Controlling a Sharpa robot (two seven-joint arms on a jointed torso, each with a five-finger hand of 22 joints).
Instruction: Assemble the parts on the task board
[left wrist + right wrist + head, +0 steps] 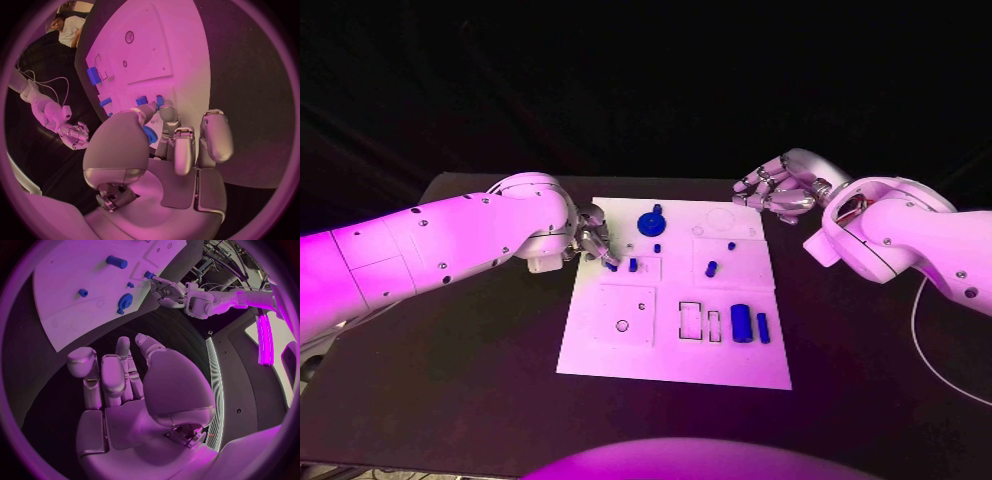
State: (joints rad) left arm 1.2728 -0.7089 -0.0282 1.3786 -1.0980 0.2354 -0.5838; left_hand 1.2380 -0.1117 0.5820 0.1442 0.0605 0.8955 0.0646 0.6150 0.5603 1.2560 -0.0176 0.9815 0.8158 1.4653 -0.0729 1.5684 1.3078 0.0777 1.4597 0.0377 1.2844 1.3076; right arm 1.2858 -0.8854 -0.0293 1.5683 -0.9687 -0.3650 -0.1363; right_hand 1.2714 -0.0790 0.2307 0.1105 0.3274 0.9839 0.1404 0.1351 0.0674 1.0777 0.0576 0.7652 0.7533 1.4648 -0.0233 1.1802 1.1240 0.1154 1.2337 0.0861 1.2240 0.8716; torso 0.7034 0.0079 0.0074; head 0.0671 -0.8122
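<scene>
The white task board lies in the middle of the black table. The left hand is set at the board's left edge, and a small blue part is pinched between its thumb and fingers — seen most plainly in the left wrist view. The right hand is held off the board's far right corner, its fingers curled loosely and nothing gripped. A blue round part stands near the far edge, and two blue blocks stand side by side toward the near right.
</scene>
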